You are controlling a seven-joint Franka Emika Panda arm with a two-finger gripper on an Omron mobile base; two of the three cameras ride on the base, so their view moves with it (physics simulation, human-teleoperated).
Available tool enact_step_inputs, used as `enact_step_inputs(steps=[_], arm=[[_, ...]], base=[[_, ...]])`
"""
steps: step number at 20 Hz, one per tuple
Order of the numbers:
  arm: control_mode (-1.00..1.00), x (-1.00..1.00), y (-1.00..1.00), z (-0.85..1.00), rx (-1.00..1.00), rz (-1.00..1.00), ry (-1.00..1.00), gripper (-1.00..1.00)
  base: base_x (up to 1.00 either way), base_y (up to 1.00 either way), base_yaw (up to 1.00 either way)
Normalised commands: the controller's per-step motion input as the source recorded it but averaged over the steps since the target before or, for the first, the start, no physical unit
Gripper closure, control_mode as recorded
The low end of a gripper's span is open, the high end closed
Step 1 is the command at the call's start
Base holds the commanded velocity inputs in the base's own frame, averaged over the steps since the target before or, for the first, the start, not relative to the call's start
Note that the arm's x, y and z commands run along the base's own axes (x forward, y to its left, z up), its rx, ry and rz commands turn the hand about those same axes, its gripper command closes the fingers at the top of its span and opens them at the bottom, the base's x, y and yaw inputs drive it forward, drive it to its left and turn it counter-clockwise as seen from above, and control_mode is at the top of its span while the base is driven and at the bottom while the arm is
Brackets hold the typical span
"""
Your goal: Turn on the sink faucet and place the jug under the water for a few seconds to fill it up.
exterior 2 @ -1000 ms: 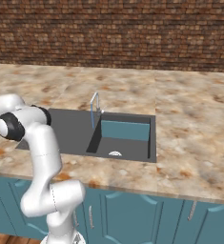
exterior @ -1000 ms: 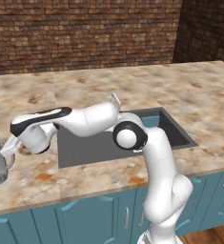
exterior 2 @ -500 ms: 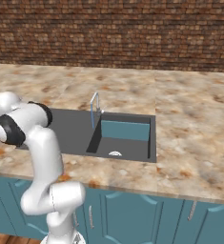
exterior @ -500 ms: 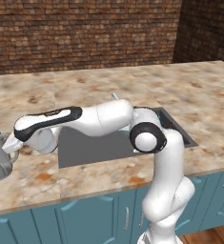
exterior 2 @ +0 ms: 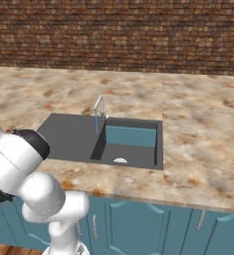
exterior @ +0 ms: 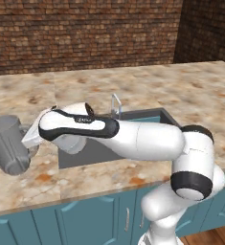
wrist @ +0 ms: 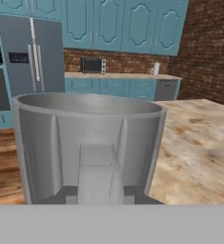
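**One jug, held up off the counter**

One grey jug (exterior: 7, 143) hangs in the air at the left end of the counter (exterior: 190, 91), tipped a bit to one side. The gripper (exterior: 27, 139) is closed tight on it, at the side that faces the sink. The white arm (exterior: 133, 139) reaches out long and low from the right, across the front of the sink (exterior: 92, 150), to hold it there.

In the hand view the jug (wrist: 87, 143) is very near and you look at its wide round rim and grey wall. Behind it are a fridge (wrist: 32, 52), blue cupboards (wrist: 118, 21) and a brick wall (wrist: 208, 52).

The faucet (exterior 2: 98, 113) stands thin and bent at the back of the sink (exterior 2: 68, 139), by the deep bowl with blue walls and a white drain (exterior 2: 120, 160). The jug is well apart from the faucet (exterior: 116, 105), off to the left of it.
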Motion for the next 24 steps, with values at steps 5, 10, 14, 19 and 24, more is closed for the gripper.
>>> enact_step_inputs(steps=[5,10,14,19,24], arm=[[-1.0,-0.05,-1.0,0.28,0.01,-0.03,0.08,1.0],[-1.0,-0.01,-1.0,0.12,0.0,-0.01,0.09,1.0],[-1.0,0.0,-1.0,0.01,0.0,0.0,0.08,1.0],[-1.0,0.0,-1.0,0.0,0.0,0.0,0.0,1.0],[-1.0,0.03,-1.0,-0.06,-0.03,0.0,0.0,1.0]], base=[[0.0,0.0,0.0],[0.0,0.0,0.0],[0.0,0.0,0.0],[0.0,0.0,0.0],[0.0,0.0,0.0]])
